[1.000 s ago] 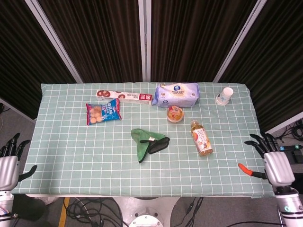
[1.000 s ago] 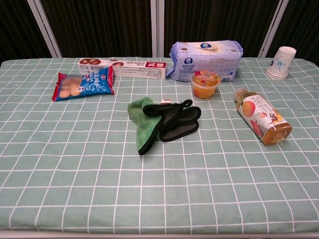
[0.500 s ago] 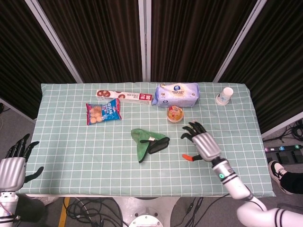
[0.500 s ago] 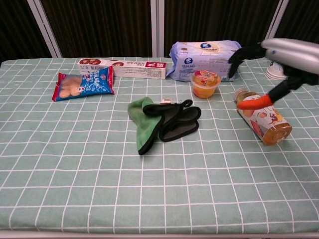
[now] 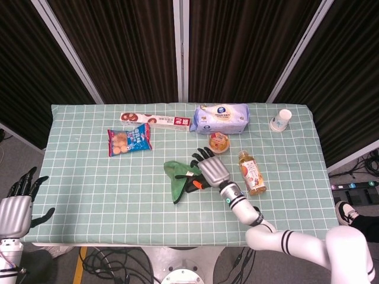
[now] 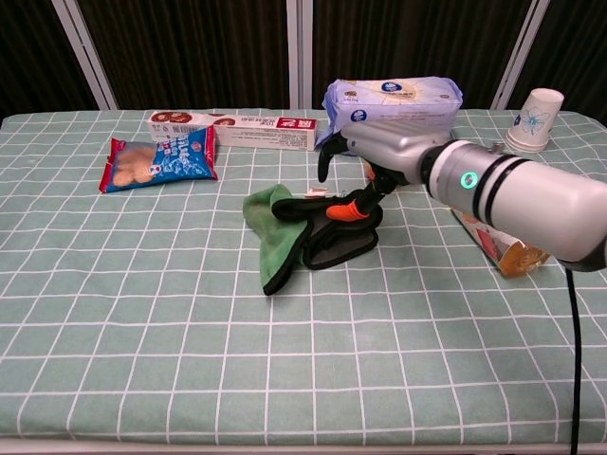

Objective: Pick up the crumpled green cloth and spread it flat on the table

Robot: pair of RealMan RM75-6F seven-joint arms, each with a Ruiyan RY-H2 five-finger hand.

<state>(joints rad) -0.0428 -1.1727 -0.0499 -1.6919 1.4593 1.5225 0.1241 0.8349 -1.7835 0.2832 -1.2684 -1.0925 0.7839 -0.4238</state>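
Note:
The crumpled green cloth (image 5: 176, 170) (image 6: 270, 235) lies bunched near the middle of the table, its dark underside folded out to the right. My right hand (image 5: 212, 169) (image 6: 379, 150) hovers over that dark right part with its fingers spread. Its orange thumb tip (image 6: 343, 210) is at the cloth's top edge, and nothing is held. My left hand (image 5: 15, 208) hangs off the table's left edge, fingers apart and empty; the chest view does not show it.
A tea bottle (image 5: 251, 173) lies right of the cloth, and a jelly cup (image 5: 219, 142) stands just behind my right hand. Along the back are a wipes pack (image 6: 394, 100), a long box (image 6: 232, 130), a cookie packet (image 6: 156, 159) and a paper cup (image 6: 534, 119).
My right hand has swept left from the table's right edge, past the bottle, to just over the cloth. The cloth has not moved. The left hand has barely shifted.

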